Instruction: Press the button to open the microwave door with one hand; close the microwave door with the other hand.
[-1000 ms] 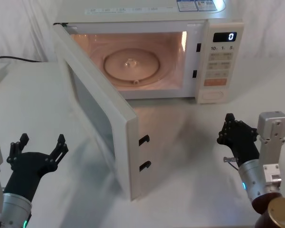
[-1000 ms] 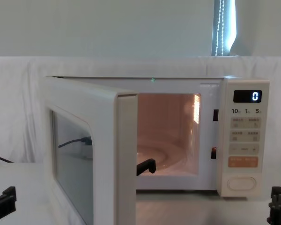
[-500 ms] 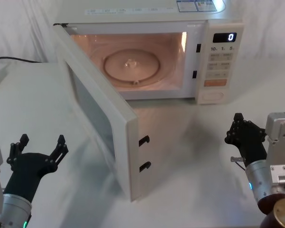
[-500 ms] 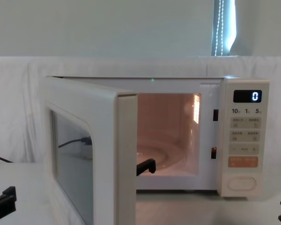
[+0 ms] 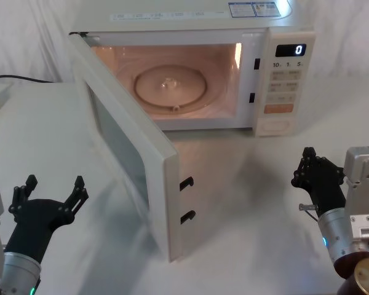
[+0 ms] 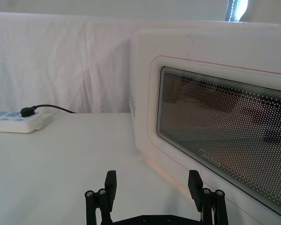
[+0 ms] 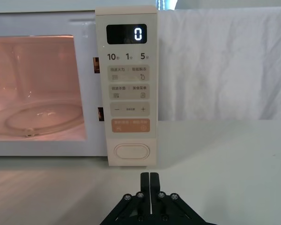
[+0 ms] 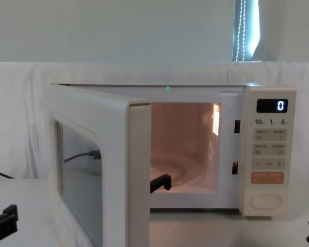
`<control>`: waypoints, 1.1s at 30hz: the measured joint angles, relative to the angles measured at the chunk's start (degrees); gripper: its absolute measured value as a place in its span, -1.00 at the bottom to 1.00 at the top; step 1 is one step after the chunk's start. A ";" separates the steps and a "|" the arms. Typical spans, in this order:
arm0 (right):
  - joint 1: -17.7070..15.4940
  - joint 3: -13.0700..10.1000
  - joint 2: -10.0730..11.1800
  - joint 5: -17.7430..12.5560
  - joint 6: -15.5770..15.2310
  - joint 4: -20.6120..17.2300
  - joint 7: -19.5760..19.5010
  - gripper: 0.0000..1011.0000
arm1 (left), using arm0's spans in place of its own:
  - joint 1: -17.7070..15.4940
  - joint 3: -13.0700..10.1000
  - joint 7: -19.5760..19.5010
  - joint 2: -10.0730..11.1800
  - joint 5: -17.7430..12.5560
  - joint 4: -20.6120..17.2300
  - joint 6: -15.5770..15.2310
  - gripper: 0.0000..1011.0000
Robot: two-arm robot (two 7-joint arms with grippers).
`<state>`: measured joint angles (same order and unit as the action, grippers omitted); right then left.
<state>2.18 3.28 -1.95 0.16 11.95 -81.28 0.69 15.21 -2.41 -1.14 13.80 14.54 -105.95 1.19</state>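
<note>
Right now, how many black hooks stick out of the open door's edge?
2, both on the free edge of the microwave door: an upper latch hook and a lower latch hook directly beneath it.

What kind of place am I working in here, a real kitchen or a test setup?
Likely a test setup, not a kitchen: the microwave stands alone on a white table, white cloth is draped behind it, and a power strip lies on the tabletop.
</note>
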 joint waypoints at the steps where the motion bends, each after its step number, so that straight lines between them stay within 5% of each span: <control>1: -0.01 0.00 0.00 0.00 -0.01 0.00 0.00 -0.94 | 0.00 0.00 0.00 0.00 0.00 0.00 0.00 0.98; 33: -0.03 0.09 0.00 -0.22 -0.16 -0.01 0.02 0.91 | 0.00 0.00 0.00 0.00 0.00 0.00 0.00 0.98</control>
<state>2.15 3.38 -1.95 -0.05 11.79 -81.29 0.70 15.21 -2.41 -1.14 13.81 14.54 -105.95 1.19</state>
